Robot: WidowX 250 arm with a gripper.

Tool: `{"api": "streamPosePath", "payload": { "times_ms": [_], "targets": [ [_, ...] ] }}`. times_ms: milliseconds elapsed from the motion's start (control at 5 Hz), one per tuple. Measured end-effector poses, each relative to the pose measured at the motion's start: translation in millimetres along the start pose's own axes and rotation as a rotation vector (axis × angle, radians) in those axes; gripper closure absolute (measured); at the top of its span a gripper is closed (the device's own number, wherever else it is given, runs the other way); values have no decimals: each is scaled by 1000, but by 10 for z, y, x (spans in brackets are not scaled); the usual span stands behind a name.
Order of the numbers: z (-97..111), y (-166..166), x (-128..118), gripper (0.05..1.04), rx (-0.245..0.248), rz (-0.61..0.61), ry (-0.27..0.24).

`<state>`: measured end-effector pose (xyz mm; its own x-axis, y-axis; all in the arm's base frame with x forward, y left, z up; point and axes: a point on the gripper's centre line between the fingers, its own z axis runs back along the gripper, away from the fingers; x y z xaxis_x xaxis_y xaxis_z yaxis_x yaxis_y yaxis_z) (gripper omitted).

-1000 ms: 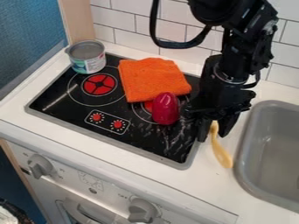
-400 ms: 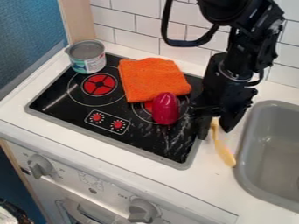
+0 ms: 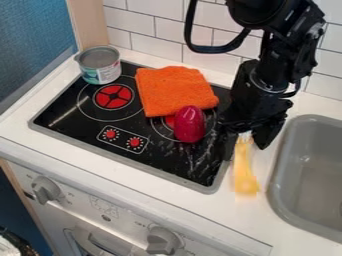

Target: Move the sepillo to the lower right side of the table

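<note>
And here's the gripper (image 3: 245,147), jaws parted, with the yellow brush (image 3: 244,167) right below them! Its white-bristled end sits up in the gap, and the handle runs straight out from the jaws toward the counter's (image 3: 200,202) front edge. Contact with either side? Can't tell. The sink (image 3: 310,170) is just to the jaws' right in view, so the next move probably needs a close across that long axis, then a carry frontward and right.
</note>
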<state>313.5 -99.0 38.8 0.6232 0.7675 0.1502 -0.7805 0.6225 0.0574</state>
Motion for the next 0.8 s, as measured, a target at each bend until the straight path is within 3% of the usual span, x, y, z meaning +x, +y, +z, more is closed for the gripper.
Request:
{"api": "streamPosePath", "payload": {
  "times_ms": [200,400,800],
  "targets": [
    [-34,35,-23,83,3,2,5],
    [132,101,55,83,-55,52,22],
    [650,223,225,83,-166,126,-14]
  ]
}}
